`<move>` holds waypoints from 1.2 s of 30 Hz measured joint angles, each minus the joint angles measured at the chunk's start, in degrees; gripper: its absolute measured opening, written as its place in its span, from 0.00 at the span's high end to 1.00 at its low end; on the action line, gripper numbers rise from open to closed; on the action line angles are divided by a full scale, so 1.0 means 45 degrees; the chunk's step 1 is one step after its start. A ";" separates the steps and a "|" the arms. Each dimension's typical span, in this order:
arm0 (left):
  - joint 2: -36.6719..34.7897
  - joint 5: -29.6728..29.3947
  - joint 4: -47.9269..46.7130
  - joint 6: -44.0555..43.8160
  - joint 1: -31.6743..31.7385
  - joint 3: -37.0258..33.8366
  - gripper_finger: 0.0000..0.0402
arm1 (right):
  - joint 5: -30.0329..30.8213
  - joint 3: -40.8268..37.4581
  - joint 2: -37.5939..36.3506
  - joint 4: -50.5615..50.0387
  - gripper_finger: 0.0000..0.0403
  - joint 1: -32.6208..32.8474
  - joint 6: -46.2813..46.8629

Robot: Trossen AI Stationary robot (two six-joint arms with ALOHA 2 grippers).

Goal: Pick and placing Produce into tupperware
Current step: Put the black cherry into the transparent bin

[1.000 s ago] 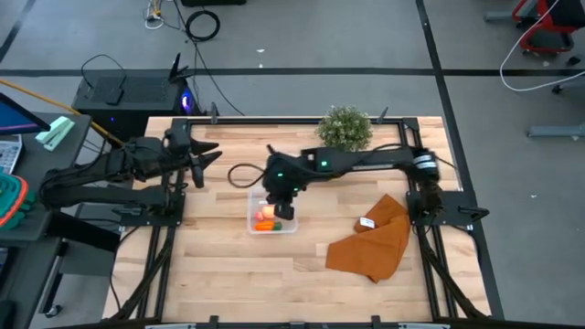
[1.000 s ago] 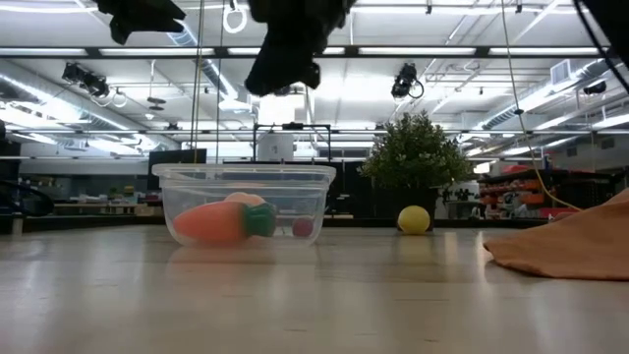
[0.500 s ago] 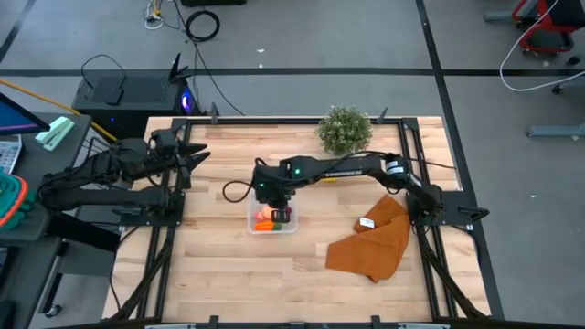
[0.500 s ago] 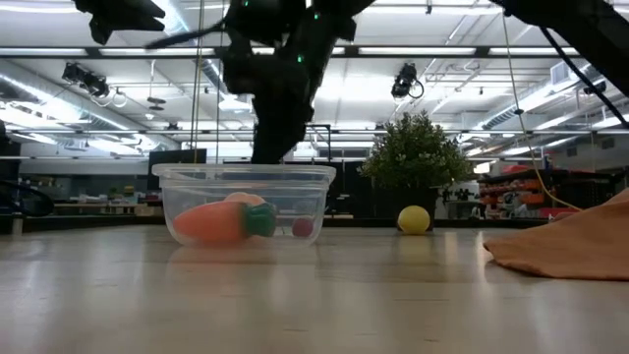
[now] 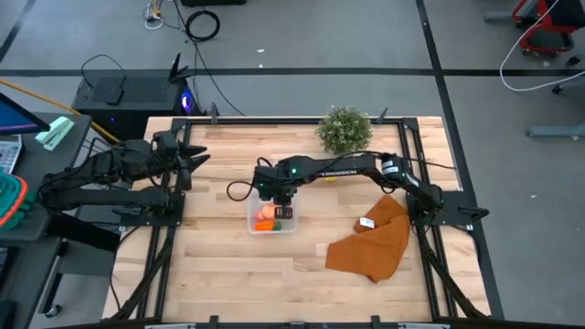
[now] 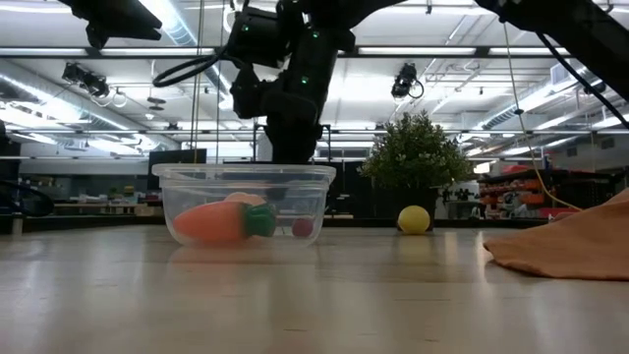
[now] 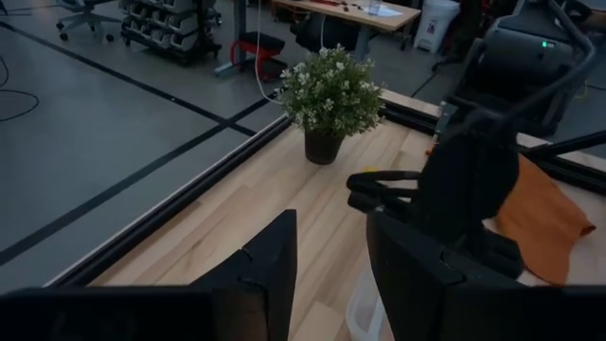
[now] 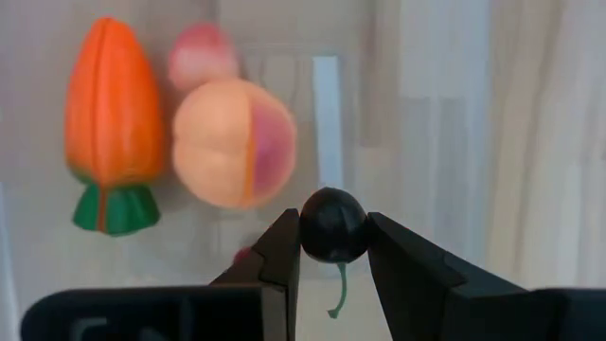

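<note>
Dark and round, a cherry (image 8: 332, 224) (green stem dangling) sits clamped in the right gripper (image 8: 332, 248) above the clear tupperware (image 5: 272, 223), over carrot (image 8: 108, 118) and peach (image 8: 234, 142). Best lower before releasing. Left gripper (image 7: 329, 254) waits, parted and empty.

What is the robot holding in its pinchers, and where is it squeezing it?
The right gripper pinches a small dark round berry by its sides, its green stem hanging free, above the tupperware. The left gripper holds nothing.
</note>
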 joint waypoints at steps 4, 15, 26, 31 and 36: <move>0.0000 0.0000 -0.0087 0.0019 0.0000 0.0000 0.65 | 0.0014 -0.0081 0.0000 -0.0165 0.81 -0.0127 0.0002; 0.0000 0.0000 -0.0092 0.0053 0.0000 0.0000 0.66 | -0.0320 -0.0083 0.0000 -0.0113 0.81 -0.0070 -0.0012; 0.0000 0.0000 -0.0095 0.0068 -0.0003 0.0000 0.64 | -0.0471 -0.0083 -0.0005 0.0060 0.81 0.0103 -0.0029; 0.0000 0.0000 -0.0092 0.0077 0.0000 0.0000 0.66 | -0.0634 -0.0107 0.0368 0.0031 0.81 0.0102 -0.0051; 0.0000 0.0000 -0.0097 0.0056 -0.0002 -0.0005 0.64 | -0.0474 -0.0095 0.0489 0.0250 0.81 0.0308 -0.0051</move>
